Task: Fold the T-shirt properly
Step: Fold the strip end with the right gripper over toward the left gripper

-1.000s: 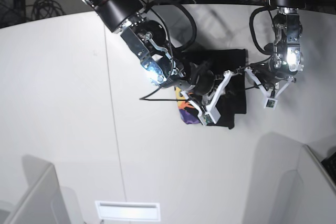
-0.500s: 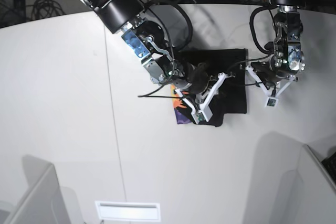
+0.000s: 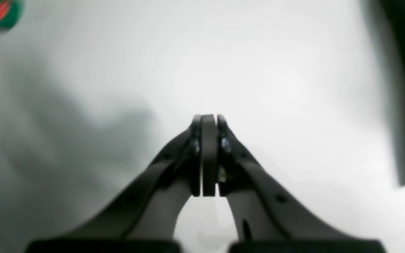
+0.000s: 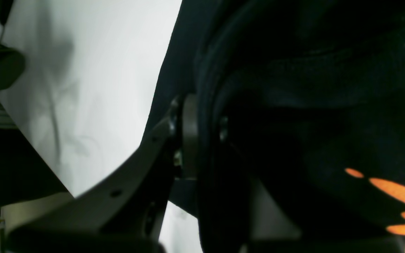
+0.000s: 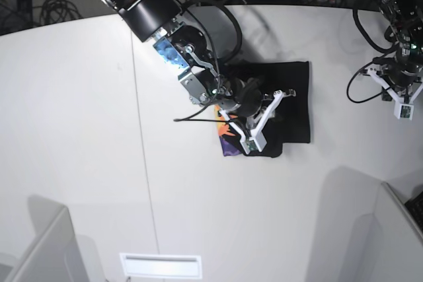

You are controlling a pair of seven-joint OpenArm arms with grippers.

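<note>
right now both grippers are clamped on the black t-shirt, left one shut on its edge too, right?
Not quite. Only the right gripper is shut on the T-shirt. The left gripper is shut but holds nothing: the left wrist view shows its pads pressed together over bare white table, and the base view shows that arm well clear of the shirt.

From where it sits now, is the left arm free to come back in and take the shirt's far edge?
Probably yes. The left end effector is shut and empty, apart from the T-shirt, with only bare table between them. The right end effector is shut on the T-shirt's other side.
</note>
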